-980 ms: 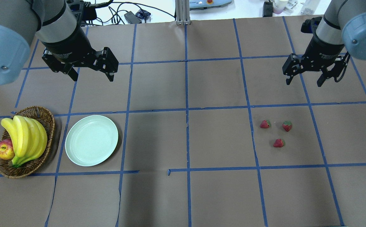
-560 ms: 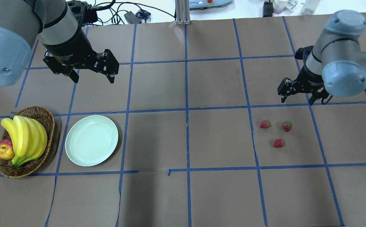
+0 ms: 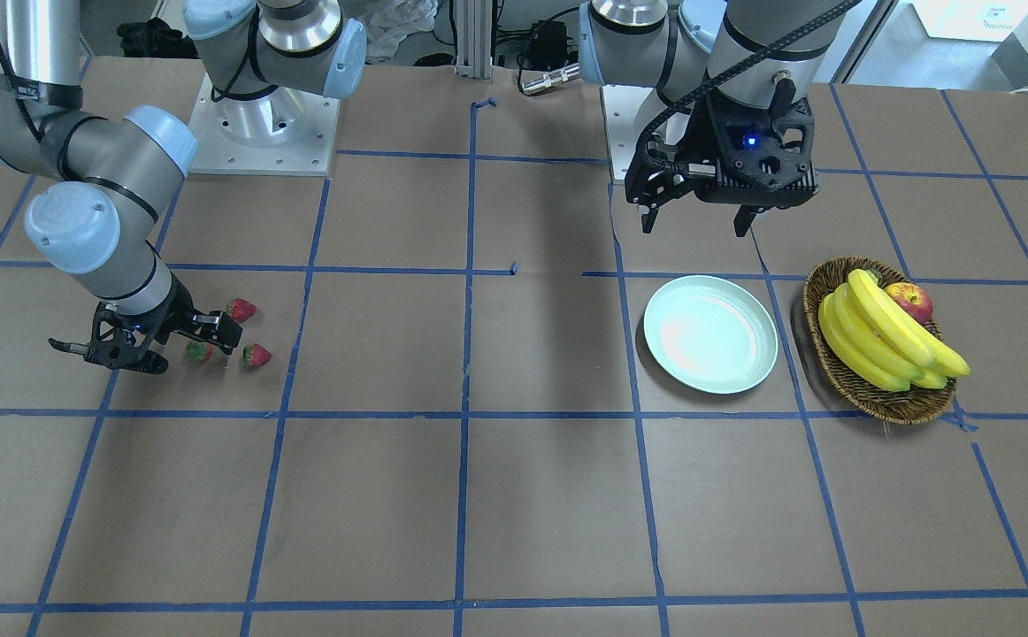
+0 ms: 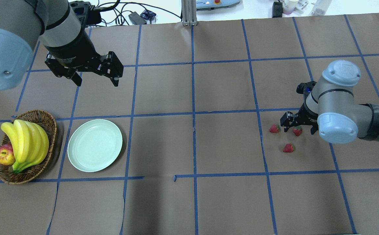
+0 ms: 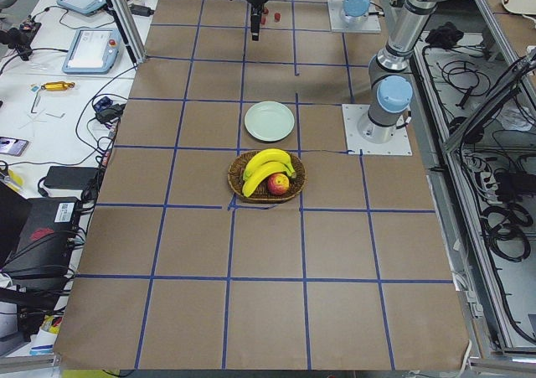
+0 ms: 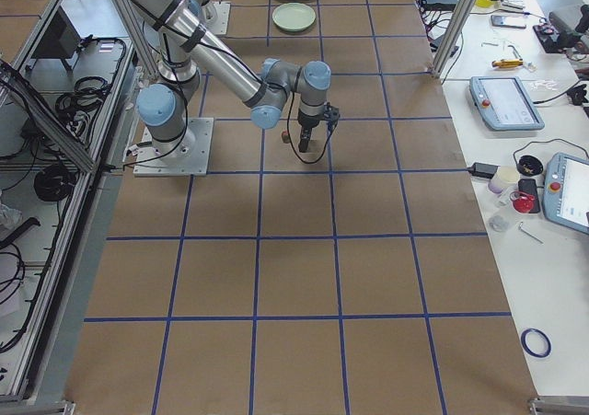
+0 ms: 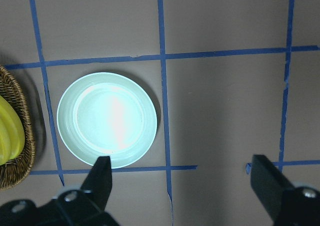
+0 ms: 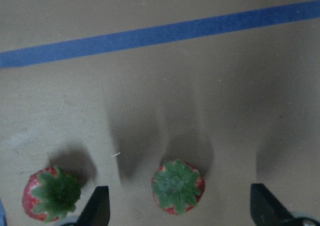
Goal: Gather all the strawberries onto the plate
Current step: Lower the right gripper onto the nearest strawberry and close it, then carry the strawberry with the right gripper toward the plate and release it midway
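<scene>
Down over the three strawberries [image 4: 288,148], clustered on the table's [image 4: 225,202] right side, the right gripper [image 4: 298,127] has descended, jaws wide, straddling the rightmost strawberry [image 8: 177,187]. The plate [image 4: 95,145] lies well apart at left, beside a basket [image 4: 54,130]. The left gripper [image 4: 96,81] hovers beyond it, jaws wide.

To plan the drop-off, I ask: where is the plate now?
In the overhead view the plate lies on the left side, just right of the wicker basket.

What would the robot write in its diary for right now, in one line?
right gripper: open, strawberry between fingers | left gripper: open, hovering near plate | plate: empty | strawberries: none collected yet
</scene>
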